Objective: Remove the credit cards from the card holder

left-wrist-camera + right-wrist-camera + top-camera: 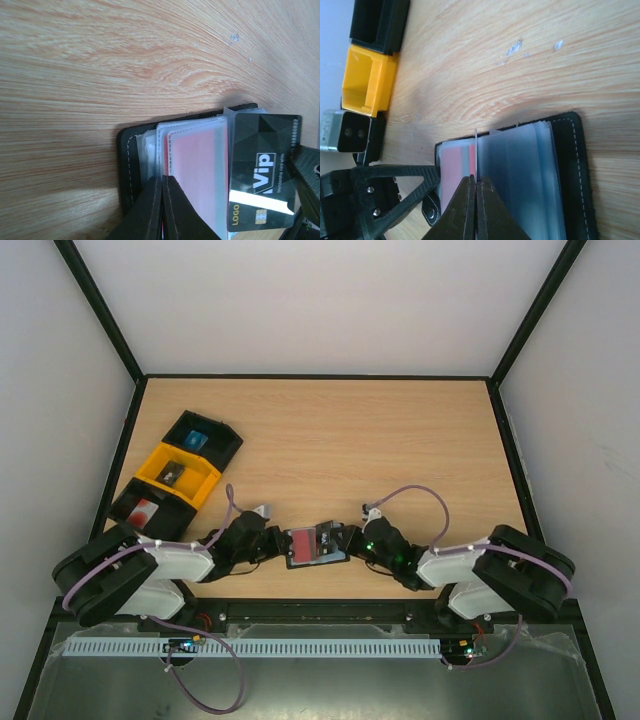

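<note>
Card holder [313,545] lay open on the worktop [330,440] near its front edge, between the two arms. Left gripper [161,181] was pinched tight on the holder's near edge, pinning it down. Right gripper [475,181] was closed on the dark grey card [262,165], which stuck well out of its clear sleeve.

Judged step: drawing that card free. Best done by pulling straight along the sleeve's opening, flat and slow, no twist. The left pinch should hold firm so the holder doesn't drag or lift. Red card [197,175] sat in the neighbouring sleeve, likely the one after.

Hard to tell how much of the dark card was inside the sleeve; the right wrist view showed it edge-on only. The right finger was cut off at the left wrist view's edge. Any cards under the other sleeves couldn't be made out.
</note>
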Action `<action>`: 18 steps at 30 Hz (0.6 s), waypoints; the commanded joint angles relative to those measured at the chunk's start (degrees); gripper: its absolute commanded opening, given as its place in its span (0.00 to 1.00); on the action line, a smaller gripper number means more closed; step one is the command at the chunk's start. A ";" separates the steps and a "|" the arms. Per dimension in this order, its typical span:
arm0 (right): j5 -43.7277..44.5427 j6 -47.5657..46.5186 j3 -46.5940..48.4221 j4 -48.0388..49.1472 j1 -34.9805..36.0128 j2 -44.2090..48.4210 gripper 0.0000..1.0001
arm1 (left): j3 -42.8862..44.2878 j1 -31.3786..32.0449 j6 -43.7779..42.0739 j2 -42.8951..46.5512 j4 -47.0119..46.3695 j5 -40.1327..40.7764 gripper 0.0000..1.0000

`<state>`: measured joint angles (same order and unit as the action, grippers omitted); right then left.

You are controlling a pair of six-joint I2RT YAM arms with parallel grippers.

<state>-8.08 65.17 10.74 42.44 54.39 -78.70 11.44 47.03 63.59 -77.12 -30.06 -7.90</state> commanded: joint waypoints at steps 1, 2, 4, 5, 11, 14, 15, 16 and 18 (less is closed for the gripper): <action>5.50 -0.01 -0.80 -6.73 -0.25 5.60 0.02 | -0.49 0.71 -0.27 -2.44 9.43 -1.15 0.03; 5.77 0.22 -1.00 -7.23 -0.22 6.75 0.02 | -0.13 0.73 -0.19 -2.30 9.60 -1.20 0.03; 6.21 1.04 -1.28 -7.74 -0.25 8.91 0.02 | 0.77 0.79 -0.09 -1.91 10.15 -1.54 0.07; 6.12 1.50 -1.59 -7.39 -0.27 9.84 0.02 | 1.32 0.72 -0.04 -1.43 10.74 -1.77 0.13; 5.32 4.02 -1.94 -6.54 -0.18 14.82 0.02 | 3.60 0.78 1.43 5.08 12.89 -2.61 0.55; 5.21 5.63 -2.05 -5.76 -0.19 17.22 0.02 | 3.29 0.77 3.28 10.48 11.79 -3.54 0.68; 5.33 6.16 -2.04 -5.52 -0.18 18.01 0.02 | 3.06 0.77 3.77 12.42 11.10 -3.67 0.72; 5.42 6.76 -2.07 -5.10 -0.16 18.85 0.02 | 2.63 0.76 4.24 14.59 10.13 -3.93 0.76; 5.37 8.34 -2.40 -3.73 -0.23 20.28 0.02 | 1.31 0.83 5.42 19.01 7.27 -4.24 0.82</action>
<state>-4.27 70.08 9.23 36.38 54.37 -61.08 14.50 47.62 66.57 -64.84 -20.84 -10.87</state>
